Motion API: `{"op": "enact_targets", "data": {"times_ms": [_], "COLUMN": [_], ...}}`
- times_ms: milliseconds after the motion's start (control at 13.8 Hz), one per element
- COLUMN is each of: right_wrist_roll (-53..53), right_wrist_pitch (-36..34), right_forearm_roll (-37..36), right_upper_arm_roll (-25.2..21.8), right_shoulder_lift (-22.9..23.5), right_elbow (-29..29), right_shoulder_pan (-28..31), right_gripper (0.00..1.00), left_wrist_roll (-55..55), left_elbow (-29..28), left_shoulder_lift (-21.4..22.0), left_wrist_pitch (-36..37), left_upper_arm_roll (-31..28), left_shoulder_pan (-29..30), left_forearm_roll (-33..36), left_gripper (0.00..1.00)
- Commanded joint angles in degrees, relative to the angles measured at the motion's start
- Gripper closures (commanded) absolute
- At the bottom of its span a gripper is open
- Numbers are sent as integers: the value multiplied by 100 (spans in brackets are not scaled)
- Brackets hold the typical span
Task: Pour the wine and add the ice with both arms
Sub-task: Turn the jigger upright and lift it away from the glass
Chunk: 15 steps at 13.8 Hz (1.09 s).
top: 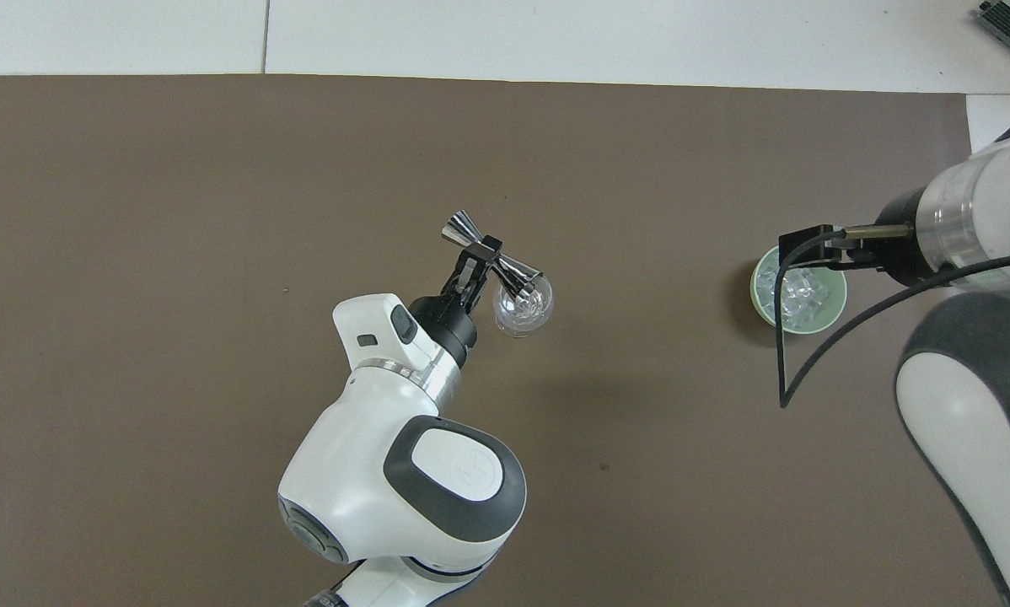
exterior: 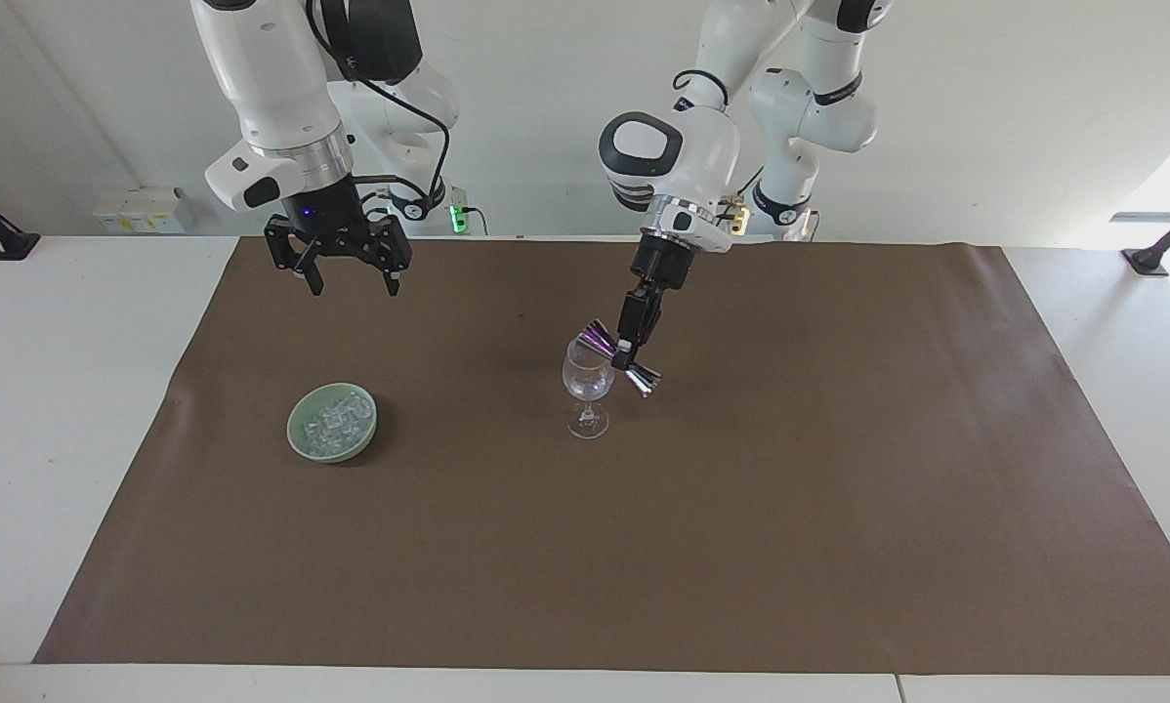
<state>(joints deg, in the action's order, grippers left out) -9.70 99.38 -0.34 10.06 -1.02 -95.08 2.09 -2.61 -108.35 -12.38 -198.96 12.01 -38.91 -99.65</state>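
A clear wine glass (exterior: 586, 383) (top: 523, 308) stands upright mid-mat. My left gripper (exterior: 628, 355) (top: 481, 253) is shut on the waist of a shiny metal jigger (exterior: 597, 341) (top: 515, 275), which is tilted with one cup over the glass's rim. The wine is out of view. A pale green bowl (exterior: 295, 435) (top: 756, 282) holds a heap of clear ice (exterior: 336, 418) (top: 802, 292) toward the right arm's end. My right gripper (exterior: 351, 281) (top: 813, 251) hangs open and empty, high over the mat by the bowl.
A brown mat (exterior: 741, 537) (top: 176, 211) covers most of the white table. Small white boxes (exterior: 141, 210) and a device with a green light (exterior: 460, 217) sit at the table's edge by the right arm's base.
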Motion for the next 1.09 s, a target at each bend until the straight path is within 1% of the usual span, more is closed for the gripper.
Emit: {"op": "enact_targets", "data": {"times_ms": [0,436,582,800,1018], "right_wrist_roll": [91,117,397,539,653], "right_wrist_pitch": [-156,-173,-200,-480,-551], "right_forearm_roll": [-28,-10,-10,-19,-10], "right_upper_arm_roll": [57,48,40,40,40], "right_shoulder_lift": [-117,-91,-65,-100,-161], "right_elbow": [-124,-63,-19,77,-10], "right_shoulder_pan": [159,274,283,397,503], "right_gripper": [0,0,0,0,0], "left_wrist_roll": [-231,-573,-705,-802,-1021], "left_elbow": [138,138,138,138,147], "left_shoulder_lift": [-107,-107,-107,-107,-98], "left_wrist_pitch": [-160,-160,-152,-160,-152], "left_upper_arm_roll": [-67,-67,-67,-67,-67], "left_shoulder_pan": [-73,-73,-82,-91,-91], "left_forearm_roll": [77,77,77,77,86], "left_gripper": [100,100,100,100,100]}}
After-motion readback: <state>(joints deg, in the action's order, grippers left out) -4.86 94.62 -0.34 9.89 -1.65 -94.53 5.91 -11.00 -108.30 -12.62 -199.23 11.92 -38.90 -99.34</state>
